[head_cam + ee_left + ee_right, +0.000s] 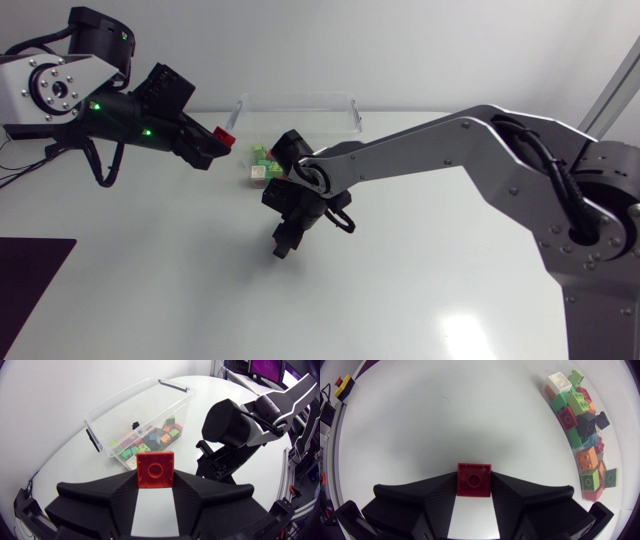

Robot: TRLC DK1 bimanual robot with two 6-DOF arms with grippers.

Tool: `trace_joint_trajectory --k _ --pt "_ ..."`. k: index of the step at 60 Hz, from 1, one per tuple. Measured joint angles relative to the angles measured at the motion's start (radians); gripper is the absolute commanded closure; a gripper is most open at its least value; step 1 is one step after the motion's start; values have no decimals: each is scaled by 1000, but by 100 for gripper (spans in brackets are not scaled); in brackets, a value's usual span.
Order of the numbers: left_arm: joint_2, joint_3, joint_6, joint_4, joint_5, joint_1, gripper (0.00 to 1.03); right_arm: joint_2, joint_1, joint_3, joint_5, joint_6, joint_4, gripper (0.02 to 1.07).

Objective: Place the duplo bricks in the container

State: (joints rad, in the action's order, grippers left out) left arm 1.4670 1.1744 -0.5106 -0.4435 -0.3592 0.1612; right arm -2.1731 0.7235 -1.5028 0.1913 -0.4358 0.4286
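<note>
Nearest, the right gripper (282,243) pointed down at the white table (445,420), its two fingers clenched from both sides on a dark red duplo brick (474,480) at their tips. Farther back, the left gripper (212,146) hung above the table, gripping a red duplo brick (155,469) between its fingertips. Ahead of it lay the clear plastic container (117,400), holding mixed bricks (150,442) in green, orange, red and white.
</note>
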Motion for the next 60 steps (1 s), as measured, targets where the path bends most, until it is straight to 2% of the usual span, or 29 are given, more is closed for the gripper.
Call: trace_joint_trajectory --k 11,28,47,53,56,58,60 --pt "42 67 48 58 0 21 89 53 -25 31 17 -3 23 73" --pt "166 187 145 164 2 75 89 277 -78 94 32 -3 45 73" --pt "389 376 205 238 79 78 89 409 -162 116 67 -2 48 73" --pt "434 399 223 298 114 79 88 433 -185 116 75 4 48 73" --pt "453 408 229 318 130 80 81 443 -194 116 79 10 48 73" --pt "465 416 234 326 135 80 71 448 -199 116 84 13 47 73" --pt "475 420 243 335 142 81 54 453 -203 115 86 18 47 73"
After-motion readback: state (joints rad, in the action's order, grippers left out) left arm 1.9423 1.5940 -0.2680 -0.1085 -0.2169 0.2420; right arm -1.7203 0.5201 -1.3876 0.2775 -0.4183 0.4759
